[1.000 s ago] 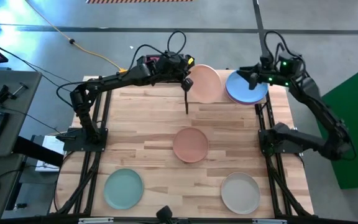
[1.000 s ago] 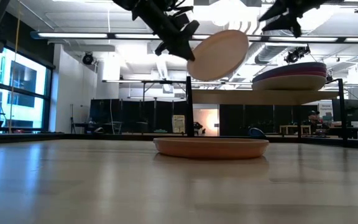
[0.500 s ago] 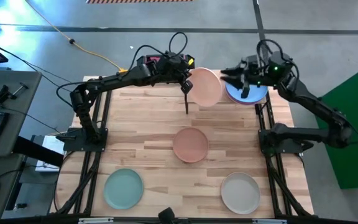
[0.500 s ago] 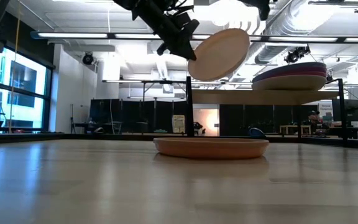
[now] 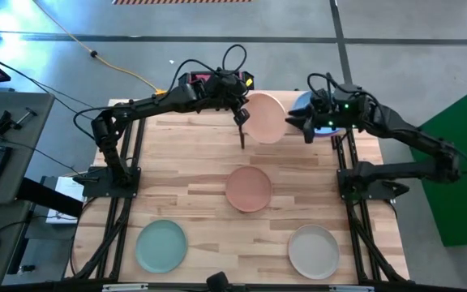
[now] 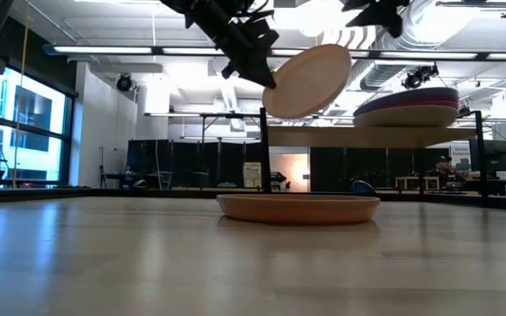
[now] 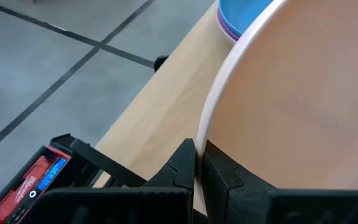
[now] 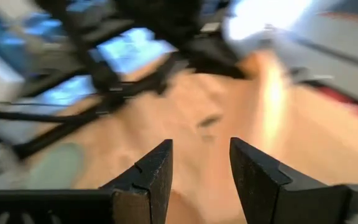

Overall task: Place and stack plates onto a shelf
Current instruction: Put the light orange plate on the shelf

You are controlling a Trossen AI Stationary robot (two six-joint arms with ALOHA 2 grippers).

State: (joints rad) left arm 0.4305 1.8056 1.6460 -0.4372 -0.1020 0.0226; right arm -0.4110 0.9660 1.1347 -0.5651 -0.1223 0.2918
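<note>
My left gripper (image 5: 240, 114) is shut on a peach plate (image 5: 267, 116), held tilted in the air over the left half of the shelf (image 6: 341, 137). The shelf is a light board on black legs at the table's far edge. On its right half rests a stack with a blue plate (image 5: 321, 122) on top and a purple plate (image 7: 224, 25) under it; it shows in the low view as the stack (image 6: 408, 105). My right gripper (image 5: 302, 127) hovers open between the held plate and the stack, touching nothing. In the right wrist view its fingers (image 8: 155, 174) stand well apart. My left gripper pinches the peach plate's rim (image 7: 207, 134) between its two fingers (image 7: 182, 163), one on the upper face and one on the underside. It comes from the table's left side. The plate is lifted clear and tilted, its free edge (image 6: 345, 54) higher than the held edge.
A terracotta-pink plate (image 5: 248, 188) lies at the table's middle, a mint green plate (image 5: 161, 246) near the front left corner and a beige plate (image 5: 313, 251) near the front right. Bare tabletop lies between them. The shelf's black leg (image 5: 242, 135) stands below my left gripper.
My right gripper has left its place above the blue stack, moving toward the table's left and near side, close to the held plate, and has turned as it went. My left gripper has kept its hold, with the peach plate staying almost in place.
</note>
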